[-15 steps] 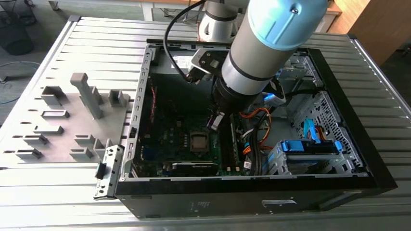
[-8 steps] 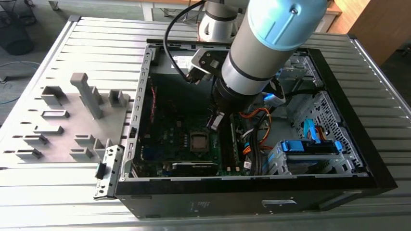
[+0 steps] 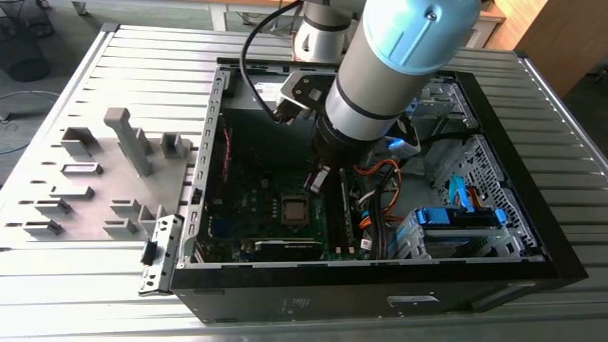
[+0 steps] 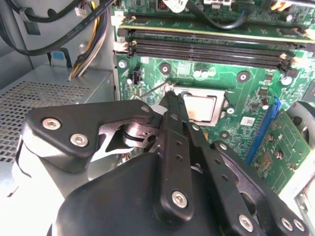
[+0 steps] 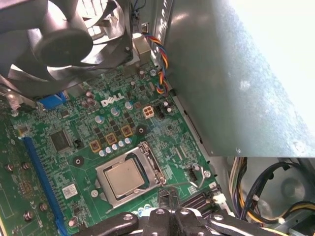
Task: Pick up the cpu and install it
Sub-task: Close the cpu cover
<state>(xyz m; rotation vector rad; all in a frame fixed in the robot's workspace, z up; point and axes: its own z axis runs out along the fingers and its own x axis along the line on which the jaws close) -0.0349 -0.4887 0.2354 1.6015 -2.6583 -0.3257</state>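
I see the cpu [image 5: 124, 179] lying flat in its socket [image 5: 105, 169] on the motherboard [image 5: 59, 162], its silvery top facing up and the metal frame of the socket around it; in the second wrist view the same chip [image 4: 200, 106] shows just past the fingertips. From where I sit it looks already seated, though I cannot tell whether the frame is latched down. The gripper [image 4: 171, 96] hangs just above the board with its two black fingers [image 4: 173, 129] pressed together and nothing between them, the tips at the socket's edge beside the thin wire lever [image 4: 152, 89] rather than over the chip. So the chip lies just ahead of the tips, close by, and being square it has no long axis to line up with. In the exterior view the arm [image 3: 380, 78] reaches straight down into the open computer case [image 3: 494, 278], which lies on the slatted table [image 3: 76, 285], with grey holder blocks [image 3: 128, 142] well apart toward the exterior view's left.
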